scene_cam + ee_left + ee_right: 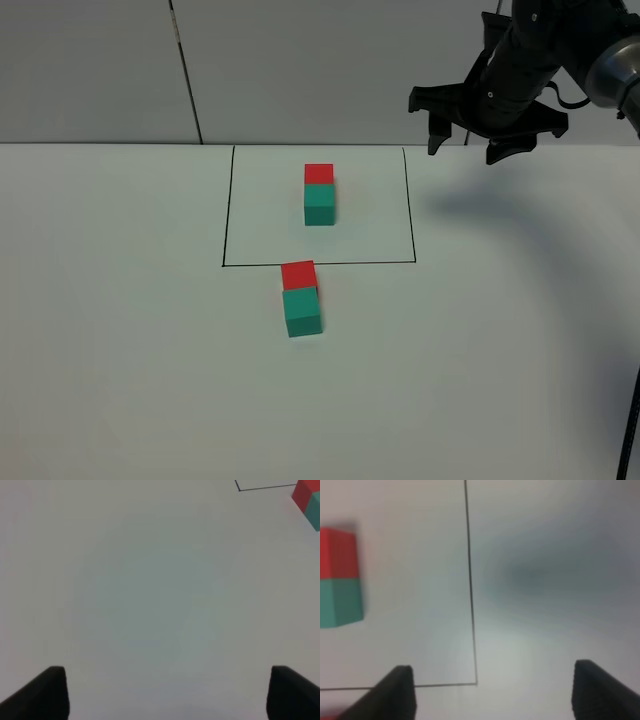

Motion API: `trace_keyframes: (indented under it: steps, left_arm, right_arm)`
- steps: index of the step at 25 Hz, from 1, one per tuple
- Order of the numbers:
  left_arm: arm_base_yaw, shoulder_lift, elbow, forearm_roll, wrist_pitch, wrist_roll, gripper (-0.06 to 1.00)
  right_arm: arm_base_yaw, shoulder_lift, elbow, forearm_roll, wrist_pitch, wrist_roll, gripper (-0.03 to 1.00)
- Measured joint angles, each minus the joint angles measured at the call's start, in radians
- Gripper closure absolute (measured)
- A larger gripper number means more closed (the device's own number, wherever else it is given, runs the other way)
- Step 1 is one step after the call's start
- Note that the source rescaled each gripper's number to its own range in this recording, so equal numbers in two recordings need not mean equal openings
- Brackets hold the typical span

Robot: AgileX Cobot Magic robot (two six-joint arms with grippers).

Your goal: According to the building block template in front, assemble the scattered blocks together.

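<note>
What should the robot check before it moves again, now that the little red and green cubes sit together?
1. Loose red cube touches loose green cube: ok, they sit joined just outside the black outline.
2. Same order as the template, red behind, green in front: ok.
3. Pair lined up straight like the template: not ok, it sits slightly turned.
4. Right tool clear of the cubes: ok, raised behind the outline's far right corner, open and empty.
5. Left tool clear: ok, open over bare table, cubes off to one side.
</note>
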Motion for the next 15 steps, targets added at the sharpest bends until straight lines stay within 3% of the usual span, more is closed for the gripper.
trace_keyframes:
  steps: [15]
  left_arm:
    - [0.0, 0.0, 0.0, 0.0, 0.0, 0.0, 0.17]
  right_arm:
    - [-0.091, -0.002, 0.001, 0.088, 0.0, -0.056, 0.37]
